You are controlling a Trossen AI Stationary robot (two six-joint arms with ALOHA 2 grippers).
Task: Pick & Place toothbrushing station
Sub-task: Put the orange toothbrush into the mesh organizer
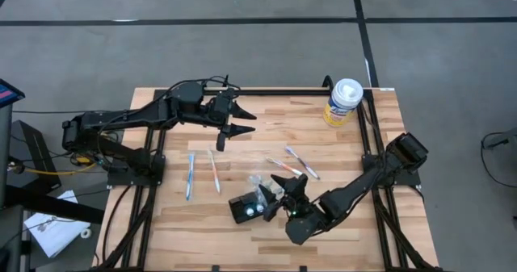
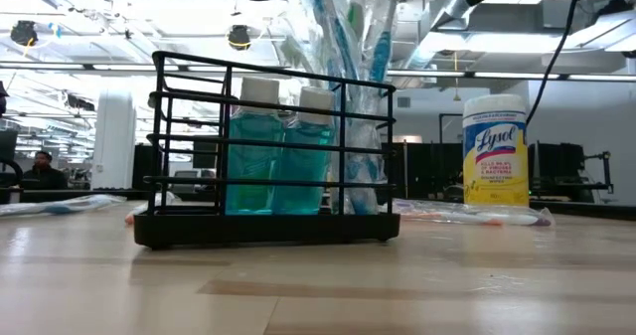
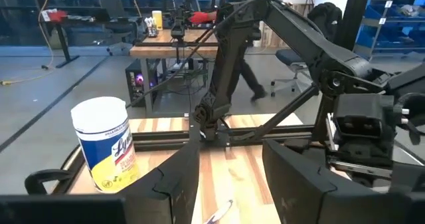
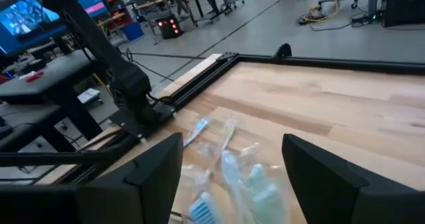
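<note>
The wooden table (image 1: 339, 143) fills the middle of the high view, with a dark arm on each side. The left arm reaches in from nine o'clock, and its left gripper (image 1: 242, 120) hovers over bare wood near eleven o'clock of the table's centre, fingers apart with nothing between them. The right arm bends in from four o'clock; its right gripper (image 1: 279, 198) sits at six o'clock, just beside the toothbrushing station (image 1: 247, 208), fingers spread wide and empty (the right wrist view shows wrapped brushes between the two dark fingers, untouched).

The station stands upright on the near part of the table, at about six o'clock from centre. In the low view it is a black wire rack (image 2: 268, 146) holding two blue-green bottles (image 2: 278, 161) and wrapped toothbrushes.

A white-and-yellow wipes canister (image 1: 342, 101) stands at one o'clock, well apart from both grippers.

Loose toothbrushes lie flat: two (image 1: 202, 173) at eight o'clock, two more (image 1: 295, 164) near three o'clock.
</note>
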